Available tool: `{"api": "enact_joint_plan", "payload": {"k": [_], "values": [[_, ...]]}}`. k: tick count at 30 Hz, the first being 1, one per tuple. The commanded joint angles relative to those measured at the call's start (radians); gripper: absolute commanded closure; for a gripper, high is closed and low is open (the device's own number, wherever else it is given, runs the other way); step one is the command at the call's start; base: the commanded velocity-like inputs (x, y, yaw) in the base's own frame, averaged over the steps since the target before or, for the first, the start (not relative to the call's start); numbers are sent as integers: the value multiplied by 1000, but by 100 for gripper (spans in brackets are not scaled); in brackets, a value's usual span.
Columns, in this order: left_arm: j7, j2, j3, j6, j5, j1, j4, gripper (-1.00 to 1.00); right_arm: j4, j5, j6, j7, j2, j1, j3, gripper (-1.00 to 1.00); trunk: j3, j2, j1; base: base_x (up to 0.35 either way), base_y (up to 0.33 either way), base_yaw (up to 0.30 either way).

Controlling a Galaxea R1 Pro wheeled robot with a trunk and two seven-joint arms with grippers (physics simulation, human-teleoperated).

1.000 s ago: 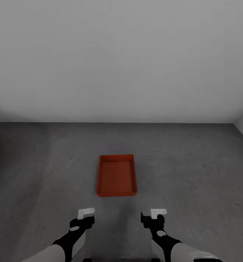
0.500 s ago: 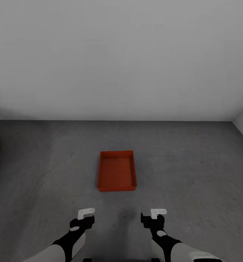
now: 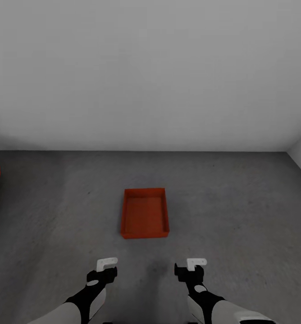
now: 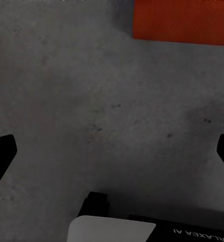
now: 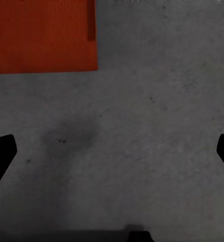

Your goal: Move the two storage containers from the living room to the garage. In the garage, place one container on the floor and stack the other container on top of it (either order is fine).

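both arms low and forward, left gripper [image 3: 106, 265] and right gripper [image 3: 190, 266] just short of bin [image 3: 144, 213] on floor [image 3: 240, 211], jaws wide, holding nothing

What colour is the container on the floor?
Orange-red, plain, no pattern; the storage container shows best in the head view.

Soft, even, rather dim light with no clear source and no glare. The wall [image 3: 150, 72] is a flat pale grey, darkening toward its base. The floor [image 3: 231, 207] is mottled, with a faint smudge of shadow between the two grippers. Both wrist views are soft and grainy, and the bin [image 3: 144, 213] ahead of the grippers has clear edges.
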Motion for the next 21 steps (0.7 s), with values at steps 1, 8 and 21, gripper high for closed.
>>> {"api": "enact_joint_plan", "payload": {"k": [1,8,21], "values": [[2,0,-1,-4,8,-1,1,-100,1,10,-2,-7,0,-1,-3,-100,1,-1,0,0,0,0],[1,0,-1,-4,8,0,1,-100,1,10,-2,-7,0,-1,-3,-100,12,-1,0,0,0,0],[1,0,-1,-4,8,-1,1,-100,1,11,-2,-7,0,-1,-3,-100,33,-1,0,0,0,0]]}}
